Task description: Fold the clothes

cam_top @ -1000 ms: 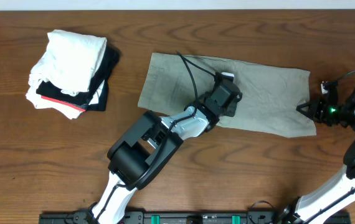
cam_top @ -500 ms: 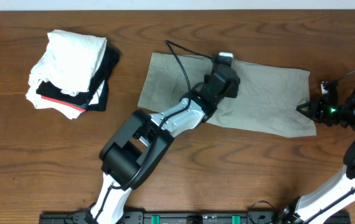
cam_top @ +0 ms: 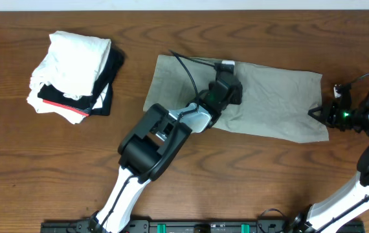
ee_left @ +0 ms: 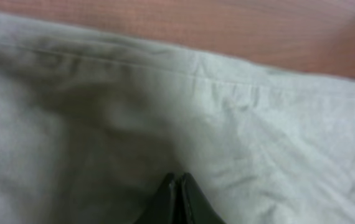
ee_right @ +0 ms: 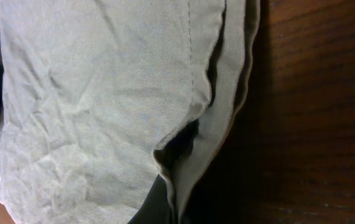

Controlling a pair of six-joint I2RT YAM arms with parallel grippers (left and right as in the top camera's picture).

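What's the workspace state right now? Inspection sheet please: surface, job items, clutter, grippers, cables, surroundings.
Surface: brown wood table; no spills or marks seen.
Job's things: khaki garment lies flat in a long wrinkled strip, with layered edges at its right end.
Clutter: white clothes piled on a black garment with a red stripe, at the left and apart from the khaki one.
Grippers: left gripper has its fingers shut, tips on the cloth near its far hem. Right gripper is shut at the right edge; whether it holds cloth is unclear.
Cables: black cable loops over the garment; another by the right arm.
Surroundings: base rail along the near edge.
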